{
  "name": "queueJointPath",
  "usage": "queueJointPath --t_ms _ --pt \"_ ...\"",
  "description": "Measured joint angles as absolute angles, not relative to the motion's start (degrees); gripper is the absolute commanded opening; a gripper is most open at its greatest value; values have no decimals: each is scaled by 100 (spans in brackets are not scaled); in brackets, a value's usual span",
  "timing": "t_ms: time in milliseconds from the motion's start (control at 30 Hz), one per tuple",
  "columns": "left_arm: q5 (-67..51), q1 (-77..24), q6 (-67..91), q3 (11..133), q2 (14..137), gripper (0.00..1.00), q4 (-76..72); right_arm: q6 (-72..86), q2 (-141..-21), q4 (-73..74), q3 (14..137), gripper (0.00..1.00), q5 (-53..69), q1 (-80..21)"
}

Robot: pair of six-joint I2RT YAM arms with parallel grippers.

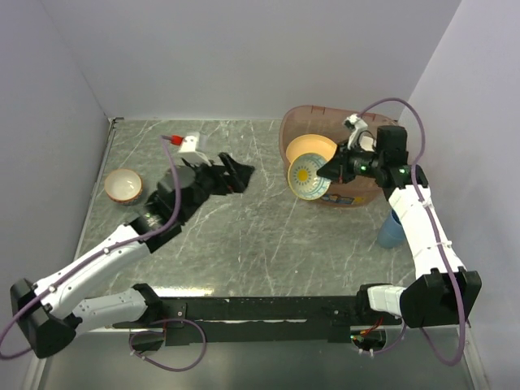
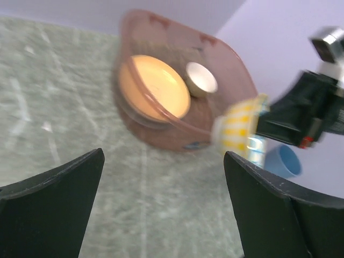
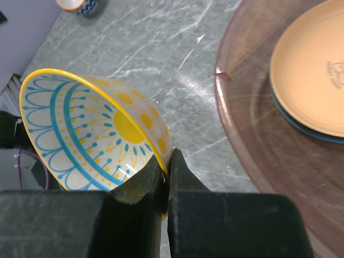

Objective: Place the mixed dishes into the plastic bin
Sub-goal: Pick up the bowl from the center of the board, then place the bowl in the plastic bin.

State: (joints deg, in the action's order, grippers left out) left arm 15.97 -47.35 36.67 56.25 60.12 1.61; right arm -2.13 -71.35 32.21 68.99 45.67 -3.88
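I see a grey-green marble-patterned table (image 1: 260, 231) closed in by plain pale lavender walls (image 1: 244, 57) on the left, far and right sides. A black mounting rail (image 1: 260, 309) runs along its near edge between the two arm bases.

The large translucent pinkish-brown plastic bin (image 1: 292, 122) sits in the table's far right corner. A yellow-orange plate (image 1: 309, 146) lies flat inside it, with the teal edge of another dish (image 3: 301, 128) showing underneath. A small cream bowl (image 2: 201, 78) rests beside the plate, toward the bin's far side.

My right gripper (image 3: 167, 166) is pinched tight on the rim of a white bowl with a yellow rim, blue arcs and a yellow sun pattern (image 3: 91, 134). It holds the bowl tipped on edge at the bin's near-left rim. From the wrist view the bowl hangs over bare table just beside the bin wall.

My left gripper (image 1: 236, 171) is spread wide with nothing between its fingers. It is high over the middle of the table's far half, pointing toward the bin.

A blue-patterned bowl (image 1: 123, 186) stands upright by the table's left edge. A light blue plastic cup (image 1: 392, 230) stands at the right edge, on the near side of the bin and partly behind the right arm.
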Motion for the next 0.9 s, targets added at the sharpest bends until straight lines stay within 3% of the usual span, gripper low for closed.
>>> queueJointPath --t_ms 233,400,900 --pt "805 -3098 2882 5607 5714 99 722 -259 -7074 3223 6904 0 4722 375" --pt "843 -2508 2167 5596 5686 99 1299 -307 -7081 3317 7028 0 4720 607" --pt "1597 -2364 1444 4576 5105 99 1568 -805 -7972 3894 8171 0 4182 965"
